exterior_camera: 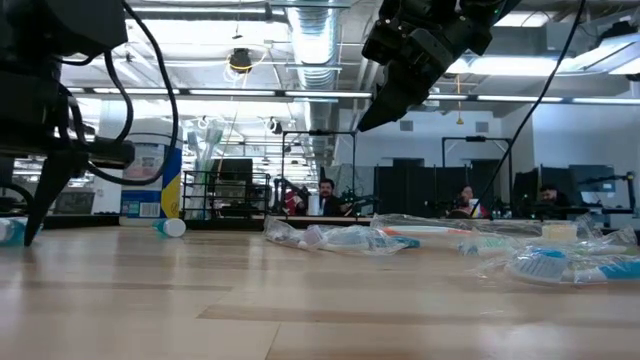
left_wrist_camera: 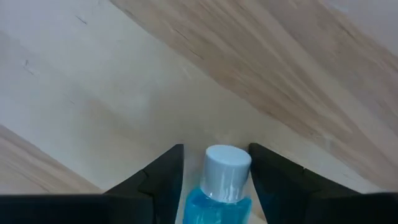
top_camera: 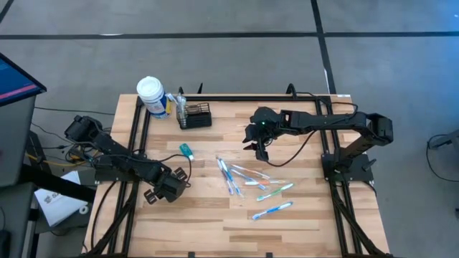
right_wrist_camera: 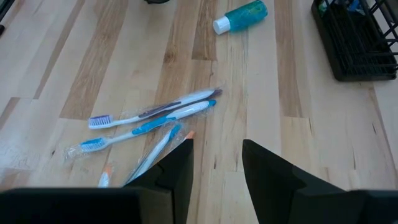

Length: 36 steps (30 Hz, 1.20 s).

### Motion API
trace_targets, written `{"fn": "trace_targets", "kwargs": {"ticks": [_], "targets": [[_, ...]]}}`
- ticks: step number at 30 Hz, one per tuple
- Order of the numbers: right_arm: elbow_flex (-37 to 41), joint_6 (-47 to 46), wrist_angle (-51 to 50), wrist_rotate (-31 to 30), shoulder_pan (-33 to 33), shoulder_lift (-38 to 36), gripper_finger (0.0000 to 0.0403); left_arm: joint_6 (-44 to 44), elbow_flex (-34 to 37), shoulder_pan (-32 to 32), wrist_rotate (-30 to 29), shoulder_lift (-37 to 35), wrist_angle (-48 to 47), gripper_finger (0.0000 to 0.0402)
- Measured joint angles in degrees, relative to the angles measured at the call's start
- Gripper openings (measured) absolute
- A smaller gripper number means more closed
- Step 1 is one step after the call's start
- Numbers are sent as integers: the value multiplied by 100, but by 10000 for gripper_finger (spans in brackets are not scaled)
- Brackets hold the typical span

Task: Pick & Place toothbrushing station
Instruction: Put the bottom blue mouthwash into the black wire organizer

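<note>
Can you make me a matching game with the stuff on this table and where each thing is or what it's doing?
Things:
1. black caddy
2. small teal bottle
3. toothbrushes
4. right gripper

Clues:
A. lying on its side, alone
B. open, holding nothing, up in the air
C. scattered in clear wrappers mid-table
D. standing at the table edge beside the big white-capped bottle

Pairs: 1-D, 2-A, 3-C, 4-B
</note>
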<state>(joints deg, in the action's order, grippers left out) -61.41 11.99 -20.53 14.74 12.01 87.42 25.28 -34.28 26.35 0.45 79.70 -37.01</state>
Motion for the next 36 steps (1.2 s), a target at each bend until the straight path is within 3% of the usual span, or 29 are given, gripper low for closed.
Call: {"fn": "trace_targets", "kwargs": {"ticks": [15, 32, 36], "targets": [[0, 0, 7, 0, 0, 0, 127, -2, 262, 0, 31, -37, 127, 91], [0, 0, 24, 0, 0, 0, 127, -22, 304, 0, -172, -298, 336, 88], [-2, 0, 44, 0, 0, 0, 127, -174, 302, -22, -760, -523, 603, 88]]}}
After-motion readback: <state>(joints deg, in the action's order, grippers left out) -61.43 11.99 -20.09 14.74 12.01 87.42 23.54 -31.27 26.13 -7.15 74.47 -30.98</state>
